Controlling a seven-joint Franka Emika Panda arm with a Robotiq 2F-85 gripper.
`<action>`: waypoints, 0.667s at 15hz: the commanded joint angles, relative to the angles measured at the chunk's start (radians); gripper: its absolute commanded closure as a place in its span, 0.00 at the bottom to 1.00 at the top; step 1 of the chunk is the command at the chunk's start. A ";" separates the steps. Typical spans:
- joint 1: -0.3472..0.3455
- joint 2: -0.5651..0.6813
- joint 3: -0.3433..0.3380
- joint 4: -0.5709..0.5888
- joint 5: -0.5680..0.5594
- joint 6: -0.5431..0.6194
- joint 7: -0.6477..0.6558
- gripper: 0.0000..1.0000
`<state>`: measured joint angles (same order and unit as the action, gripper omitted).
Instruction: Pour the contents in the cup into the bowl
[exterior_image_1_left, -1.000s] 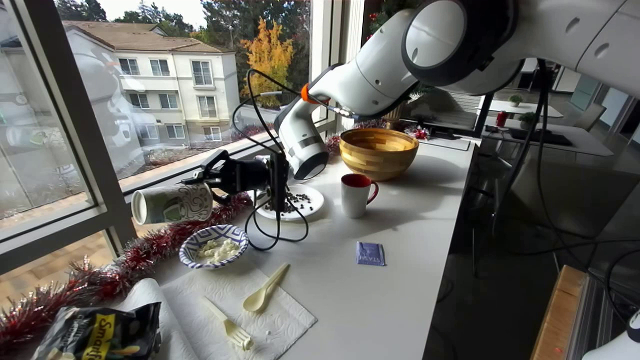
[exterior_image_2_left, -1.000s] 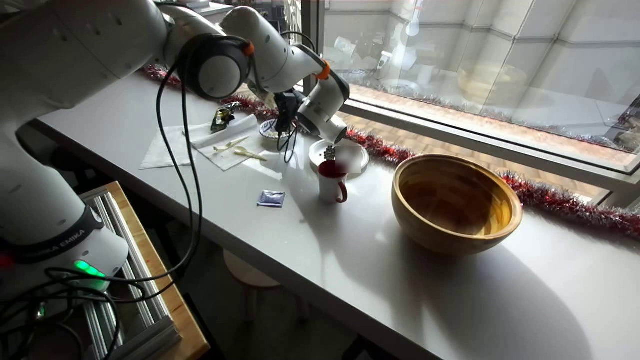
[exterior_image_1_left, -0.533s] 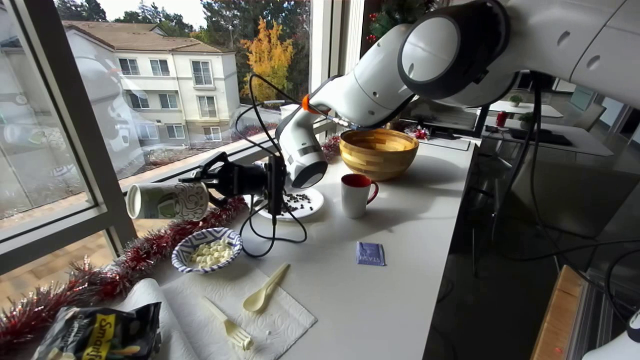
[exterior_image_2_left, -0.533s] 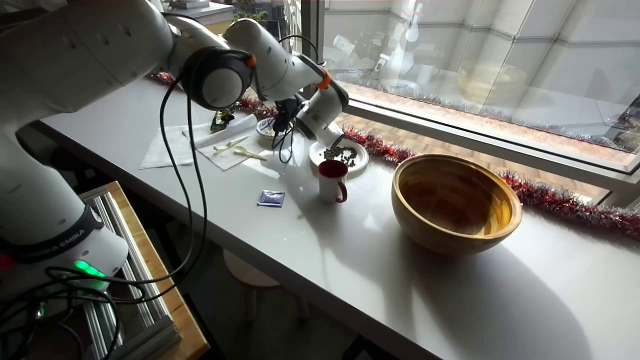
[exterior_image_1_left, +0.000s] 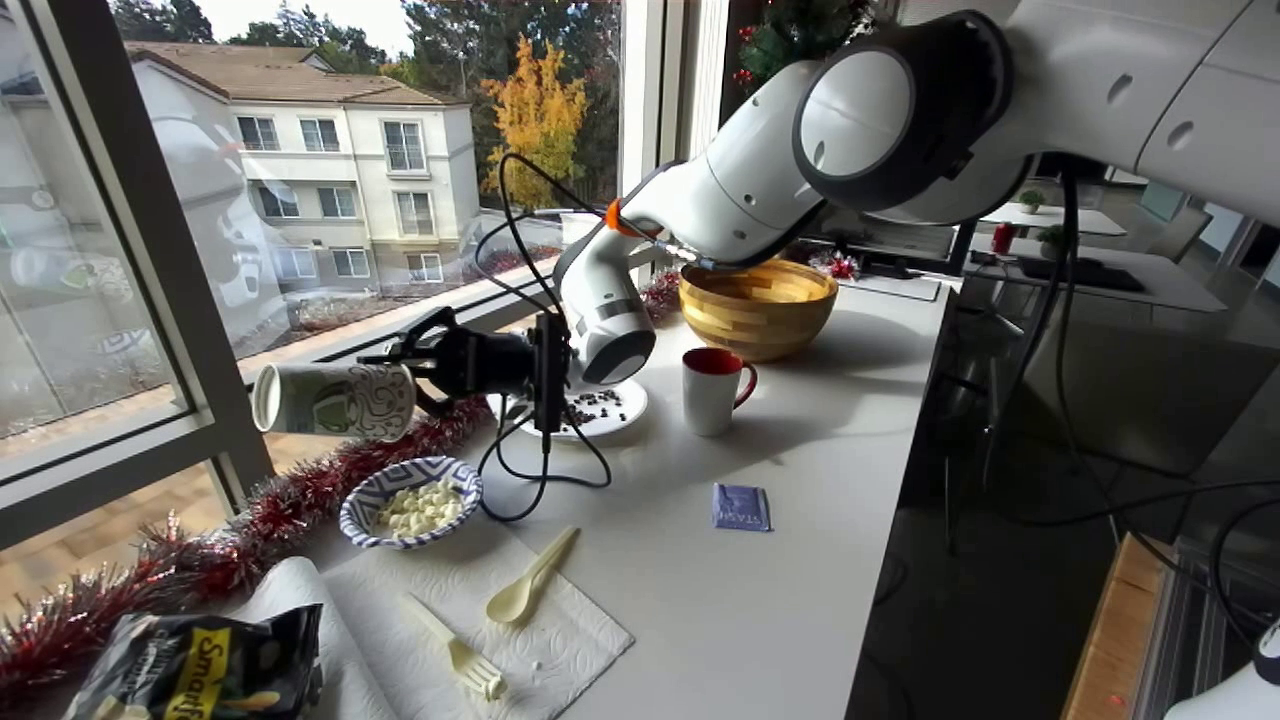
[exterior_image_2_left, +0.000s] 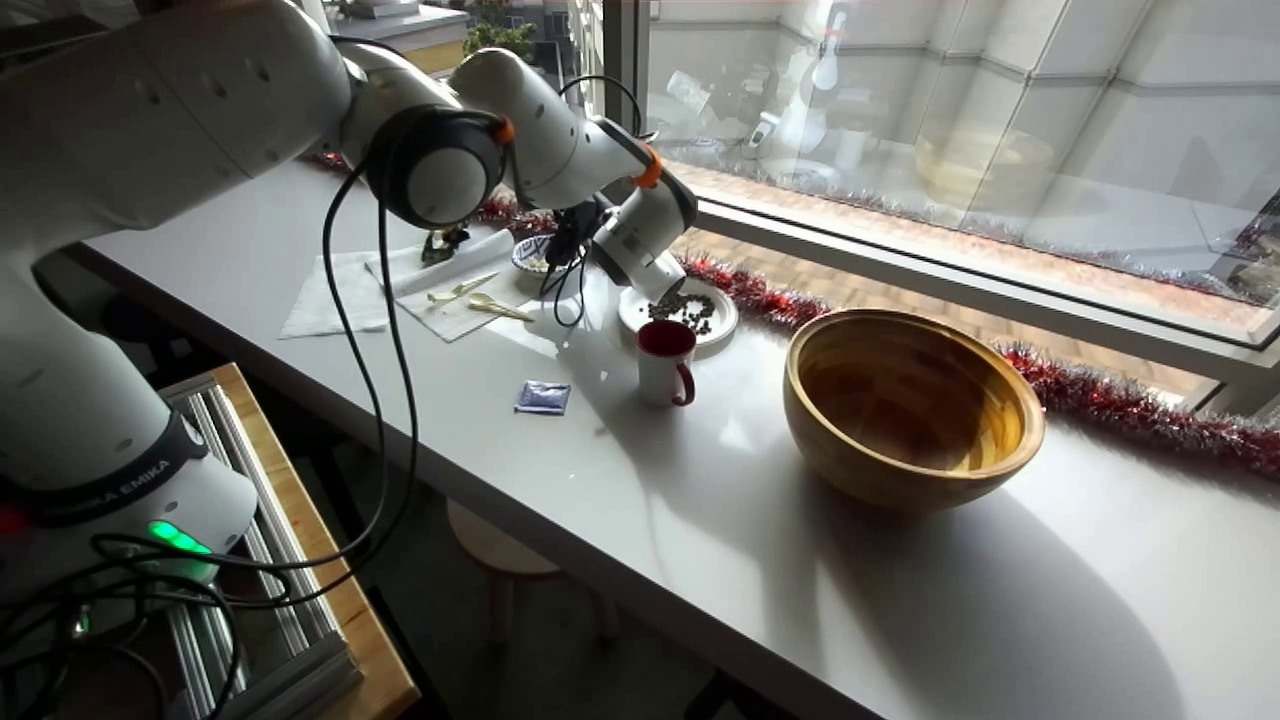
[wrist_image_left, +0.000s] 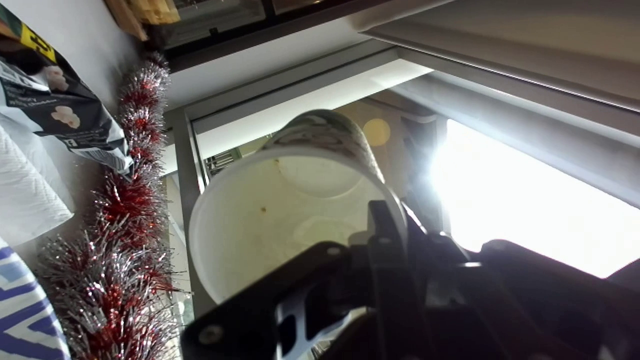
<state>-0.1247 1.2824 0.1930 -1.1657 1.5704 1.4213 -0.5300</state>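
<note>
The cup is a pale paper cup with green and brown print. It lies sideways in the air above and slightly left of the bowl, its base pointing left. In the wrist view its mouth faces the camera; the cup's inside shows only small brown specks. My gripper is shut on the cup's wall at the rim, one finger inside. The bowl, white with a blue patterned rim, holds whitish pieces. It also shows in an exterior view, where the arm hides the cup, and at the wrist view's edge.
A white plate with dark bits, a red-and-white mug and a large wooden bowl stand behind. Spoon, fork, black bag and tea packet lie in front. Tinsel lines the window. Cable loops hang beside the bowl.
The gripper with the cup has shifted slightly left, and the upper arm has come down a little. The bowl has slid a little left too. The pieces in it look sharper now.
</note>
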 joint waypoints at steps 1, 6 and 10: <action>-0.008 0.039 0.020 0.028 0.060 -0.053 0.089 0.99; 0.020 0.030 -0.023 0.033 0.043 -0.024 0.051 0.99; 0.018 0.018 -0.007 0.025 0.043 -0.093 0.058 0.99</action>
<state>-0.1083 1.2930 0.1782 -1.1533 1.5950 1.3854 -0.4914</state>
